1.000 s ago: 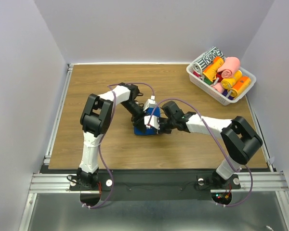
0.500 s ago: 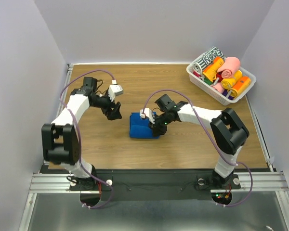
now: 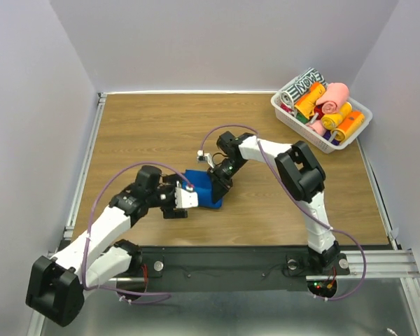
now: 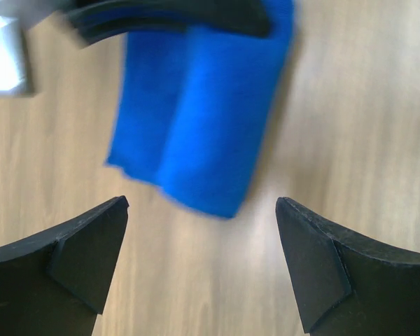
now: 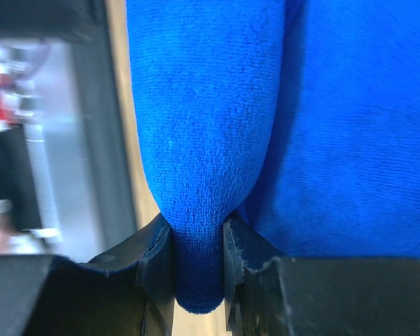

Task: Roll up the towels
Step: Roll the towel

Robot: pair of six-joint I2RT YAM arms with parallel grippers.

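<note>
Right gripper (image 5: pixel 198 259) is pinching a thick fold of the blue towel (image 3: pixel 204 190) between narrow jaws, on the side of the bundle that faces the basket (image 3: pixel 297 126). The towel itself is lying well apart from the basket, toward my bases.

A second ago my left gripper (image 4: pixel 206 266) was crowding the towel next to the right one. It then swung far away from the basket, and now it is coming back on the towel's side away from the basket, jaws spread wide and holding nothing. I am reading that as a release and a fresh approach, so the right side is anchoring the bundle while the left lines up a new hold. The roll is probably not finished yet.

The pink towel (image 3: pixel 334 96) is sitting rolled on top of the basket's pile.

Much is escaping me. Blue cloth is filling the right wrist view, so I cannot tell how tight the roll is. Motion is blurring the left wrist view, and a dark gripper body is cutting off the towel's far end. From above, both grippers are covering its edges.
</note>
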